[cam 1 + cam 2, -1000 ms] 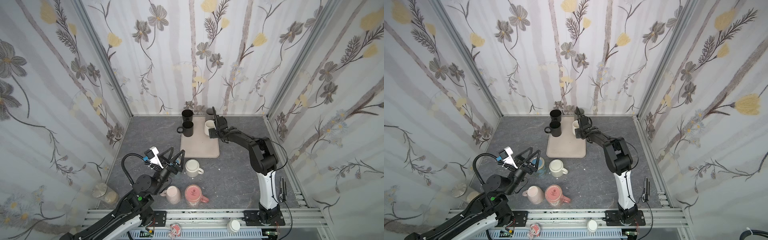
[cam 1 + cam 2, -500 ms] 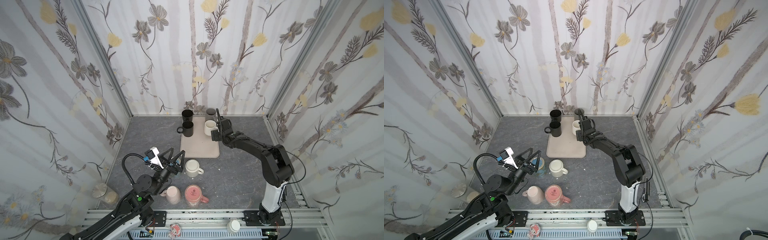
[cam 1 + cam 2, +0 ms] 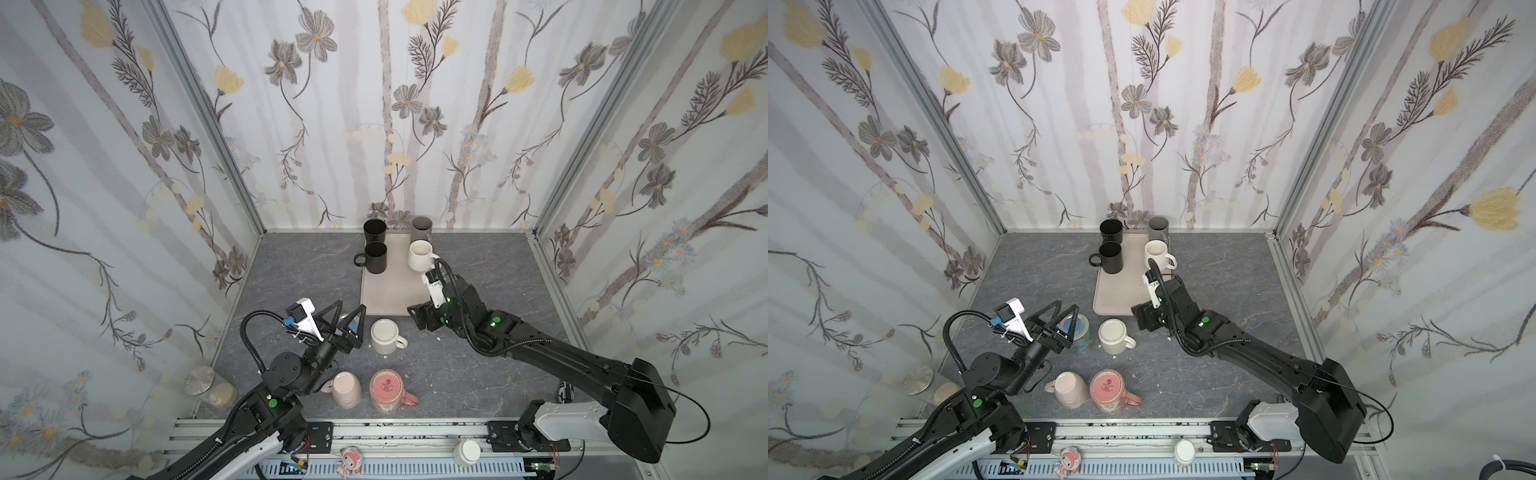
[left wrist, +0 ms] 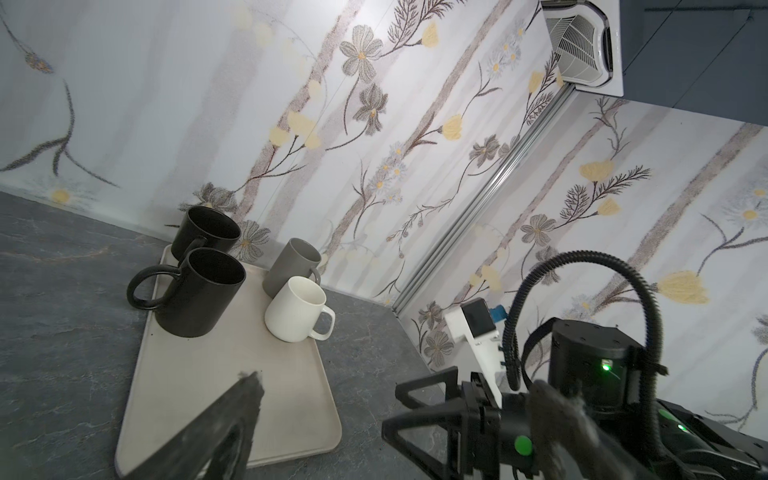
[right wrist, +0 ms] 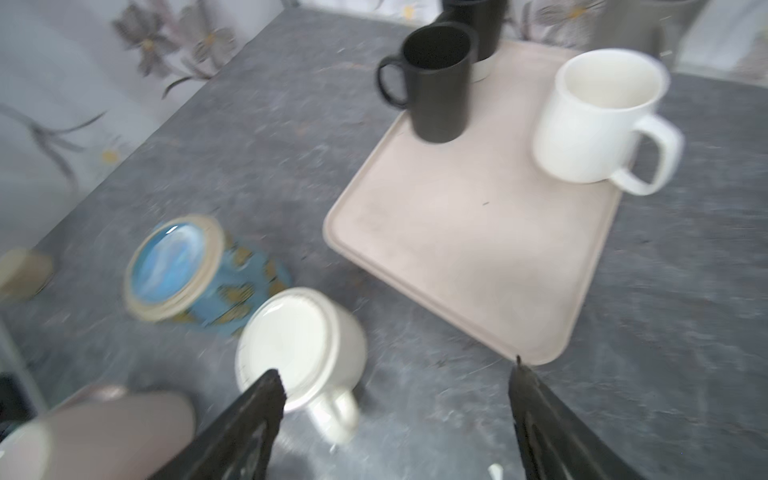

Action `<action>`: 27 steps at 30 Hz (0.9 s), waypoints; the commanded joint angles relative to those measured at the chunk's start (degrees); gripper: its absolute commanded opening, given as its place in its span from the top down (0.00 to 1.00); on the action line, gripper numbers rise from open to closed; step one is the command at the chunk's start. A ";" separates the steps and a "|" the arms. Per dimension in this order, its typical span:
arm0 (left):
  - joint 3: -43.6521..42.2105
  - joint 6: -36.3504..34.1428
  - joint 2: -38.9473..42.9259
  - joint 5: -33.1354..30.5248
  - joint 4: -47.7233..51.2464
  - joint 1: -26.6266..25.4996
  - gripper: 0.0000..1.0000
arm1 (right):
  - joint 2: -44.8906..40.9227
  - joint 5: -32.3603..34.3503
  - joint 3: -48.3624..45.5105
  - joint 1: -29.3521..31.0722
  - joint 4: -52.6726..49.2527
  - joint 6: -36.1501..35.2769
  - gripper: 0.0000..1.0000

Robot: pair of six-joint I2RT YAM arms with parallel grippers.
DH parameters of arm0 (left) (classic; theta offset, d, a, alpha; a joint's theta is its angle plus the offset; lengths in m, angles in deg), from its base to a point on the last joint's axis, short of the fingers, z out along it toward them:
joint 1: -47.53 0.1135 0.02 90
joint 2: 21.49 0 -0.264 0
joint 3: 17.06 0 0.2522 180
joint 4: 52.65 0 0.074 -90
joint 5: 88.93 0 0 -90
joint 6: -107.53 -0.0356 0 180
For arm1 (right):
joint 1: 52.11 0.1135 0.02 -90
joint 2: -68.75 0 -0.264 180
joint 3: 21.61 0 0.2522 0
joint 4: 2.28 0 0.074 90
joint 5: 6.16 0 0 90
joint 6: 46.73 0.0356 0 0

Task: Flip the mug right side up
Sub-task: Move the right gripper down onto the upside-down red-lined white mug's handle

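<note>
Your inverted cream ceramic mug [image 3: 384,334] is not yet turned; left hand [image 3: 351,306] and right hand [image 5: 395,368] stand apart, both empty.

Walls [image 3: 374,104]: white, with grey and yellow flowers.
Table top [image 3: 307,270]: dark grey, like stone.
Vent [image 4: 582,45]: white, maybe an air cooler.
</note>
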 commanded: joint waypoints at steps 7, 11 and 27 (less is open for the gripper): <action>-1.74 2.67 3.85 -2.39 2.88 -0.01 0.00 | 5.86 -4.23 -3.70 9.35 -3.83 -1.30 0.22; -1.74 3.01 5.16 -2.64 4.23 0.01 0.00 | 8.99 -2.22 -4.01 9.02 -1.96 -3.02 0.23; -2.60 3.94 6.06 -2.92 5.88 0.04 0.00 | 19.80 -3.30 -0.46 6.40 7.26 -6.24 0.55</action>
